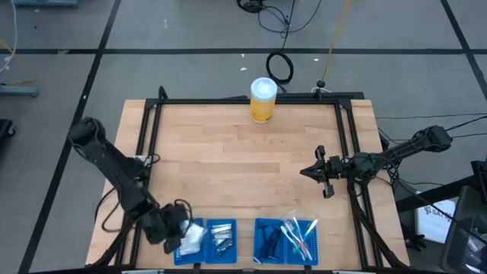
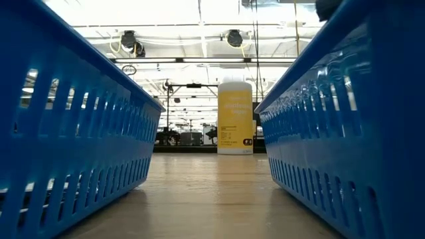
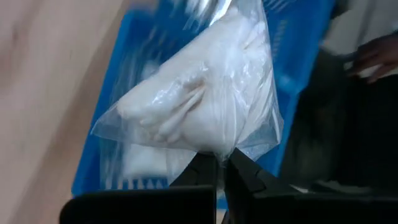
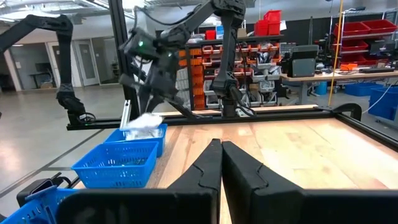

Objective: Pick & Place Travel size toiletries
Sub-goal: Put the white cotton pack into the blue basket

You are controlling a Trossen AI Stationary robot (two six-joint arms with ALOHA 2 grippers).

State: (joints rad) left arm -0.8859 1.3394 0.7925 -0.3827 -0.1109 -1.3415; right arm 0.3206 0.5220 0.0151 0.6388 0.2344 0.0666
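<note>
Toiletries sorted into four blue slotted plastic trays along the near edge of the wooden tabletop (image 1: 243,160). Leftmost tray (image 1: 183,255) heaped with small white packets; next tray (image 1: 221,237) holding short silver tubes (image 1: 221,234); third tray (image 1: 268,237) carrying slim dark blue sticks (image 1: 268,242); rightmost tray (image 1: 306,237) holding pale clear-wrapped brushes (image 1: 299,234).

Left pincer (image 3: 222,171) over the leftmost tray at the near left corner, fingers nearly closed and pinching the lower edge of a clear plastic packet of white contents (image 3: 199,99), lifted above the tray's blue wall. Seen from the right wrist view, same packet (image 4: 144,122) just above the tray rim. Step in hand judged as either a pick out of the tray or a drop into it; impossible to tell which from this moment alone. Next move calls for a steady carry without loosening the thin pinch on the floppy film, or a clean release squarely over the tray.

Right pincer (image 1: 323,172) idle above the right middle of the tabletop, fingers pressed together, holding nothing.

Middle of the tabletop bare of obstacles. At the far edge, a tall yellow canister with a white lid (image 1: 262,100), upright and well apart from the trays. Black metal frame (image 1: 243,101) bordering the tabletop; only the tray walls close to the left pincer.
</note>
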